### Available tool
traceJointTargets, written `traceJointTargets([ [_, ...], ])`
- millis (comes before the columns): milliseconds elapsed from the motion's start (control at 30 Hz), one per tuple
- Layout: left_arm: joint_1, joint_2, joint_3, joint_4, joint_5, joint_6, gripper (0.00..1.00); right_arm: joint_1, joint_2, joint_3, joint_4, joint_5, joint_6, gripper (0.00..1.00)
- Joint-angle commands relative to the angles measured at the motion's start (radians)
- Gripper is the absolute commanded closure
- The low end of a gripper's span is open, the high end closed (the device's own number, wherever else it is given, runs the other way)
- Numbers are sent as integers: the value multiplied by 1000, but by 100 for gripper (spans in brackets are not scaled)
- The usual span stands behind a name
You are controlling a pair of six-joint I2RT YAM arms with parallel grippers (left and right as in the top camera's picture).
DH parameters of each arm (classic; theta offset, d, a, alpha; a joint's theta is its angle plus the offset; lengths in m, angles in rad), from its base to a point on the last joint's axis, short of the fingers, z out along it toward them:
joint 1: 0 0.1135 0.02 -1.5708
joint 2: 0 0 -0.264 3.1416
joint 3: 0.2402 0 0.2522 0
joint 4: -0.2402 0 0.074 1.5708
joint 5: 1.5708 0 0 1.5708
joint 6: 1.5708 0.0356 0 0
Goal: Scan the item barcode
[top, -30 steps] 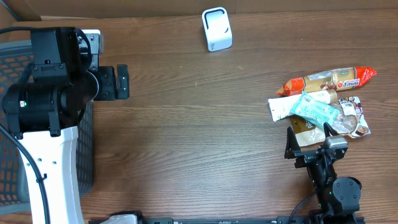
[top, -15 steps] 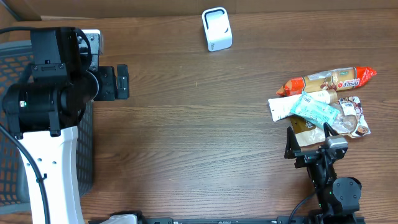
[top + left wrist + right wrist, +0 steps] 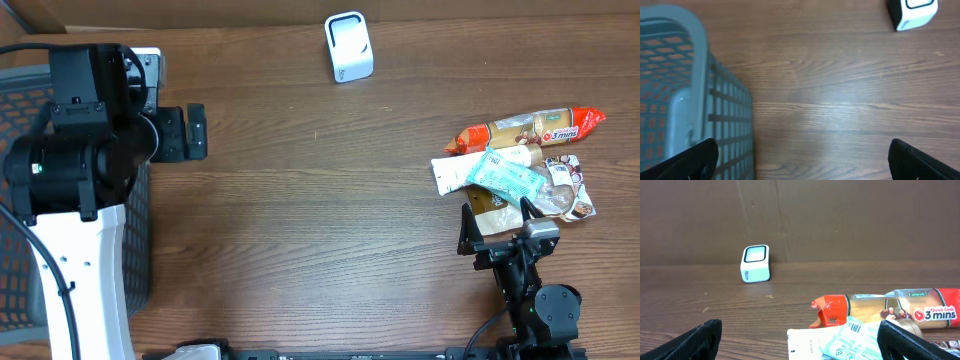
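Note:
The white barcode scanner (image 3: 348, 47) stands at the back of the table, and it also shows as the scanner (image 3: 755, 263) and the scanner (image 3: 914, 12). The items lie in a pile at the right: an orange noodle pack (image 3: 530, 128), a white tube (image 3: 462, 173), a teal packet (image 3: 510, 180) and a brown packet (image 3: 489, 206). My right gripper (image 3: 495, 228) is open just in front of the pile, holding nothing. In the right wrist view the right gripper (image 3: 802, 342) frames the white tube (image 3: 807, 342) and the teal packet (image 3: 855, 335), which shows a small barcode. My left gripper (image 3: 196, 131) is open and empty at the far left.
A grey mesh basket (image 3: 20, 260) sits at the left edge under the left arm, and the basket (image 3: 670, 100) fills the left of the left wrist view. A clear-wrapped packet (image 3: 567, 188) lies at the pile's right. A cardboard wall backs the table.

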State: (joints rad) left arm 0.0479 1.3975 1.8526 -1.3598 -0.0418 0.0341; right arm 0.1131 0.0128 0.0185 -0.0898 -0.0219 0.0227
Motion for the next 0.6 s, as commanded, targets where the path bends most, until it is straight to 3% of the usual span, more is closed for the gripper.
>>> traceJointTargets([
  [0,4,-121,-43,39,-34,19,0,5,-10,-10,6,3,3,0],
  [100,4,-241,-208,222,67,46,0,5,-10,-10,6,3,3,0],
  [267,4,-512,-666,733,287,108,0,5,-10,-11,6,3,3,0],
  [433,3,-774,-1103,1158,323,40,1,5,-10,-11,6,3,3,0],
  [567,2,-970,-1393,1350,320,13,1,5,-10,-10,6,3,3,0],
])
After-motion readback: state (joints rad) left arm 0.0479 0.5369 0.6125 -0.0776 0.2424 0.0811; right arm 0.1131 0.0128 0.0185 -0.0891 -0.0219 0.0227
